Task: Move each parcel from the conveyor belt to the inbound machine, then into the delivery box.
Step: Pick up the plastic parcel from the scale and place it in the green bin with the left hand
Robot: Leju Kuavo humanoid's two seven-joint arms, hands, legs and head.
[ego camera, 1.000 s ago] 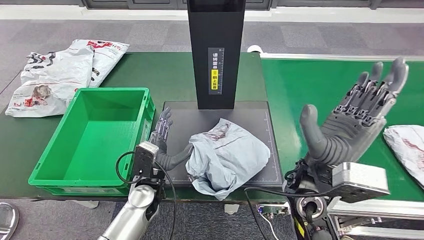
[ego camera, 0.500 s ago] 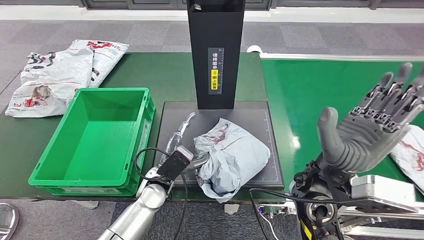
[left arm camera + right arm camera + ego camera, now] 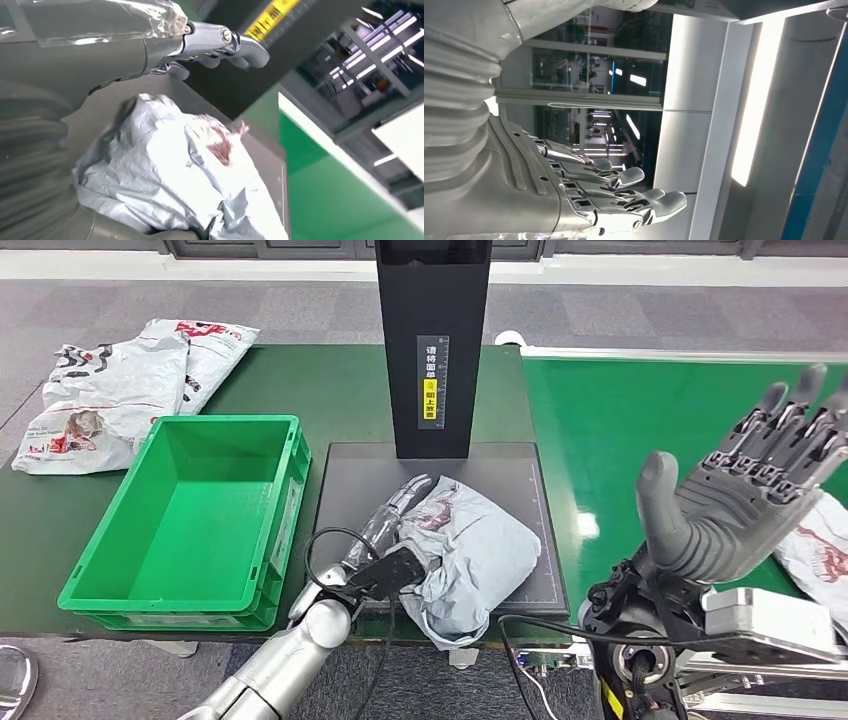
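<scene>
Since earlier, the left hand (image 3: 400, 515) has been slid onto the parcel (image 3: 470, 545), cupping it ungrasped; closing, then crate (image 3: 190, 605) transfer, is judged next.

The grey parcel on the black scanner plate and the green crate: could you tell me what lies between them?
In the head view, the left hand lies between the grey parcel and the green crate, over the black plate.

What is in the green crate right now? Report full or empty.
Empty. The head view shows the green crate's bare floor; the grey parcel lies on the black scanner platform beside it.
</scene>
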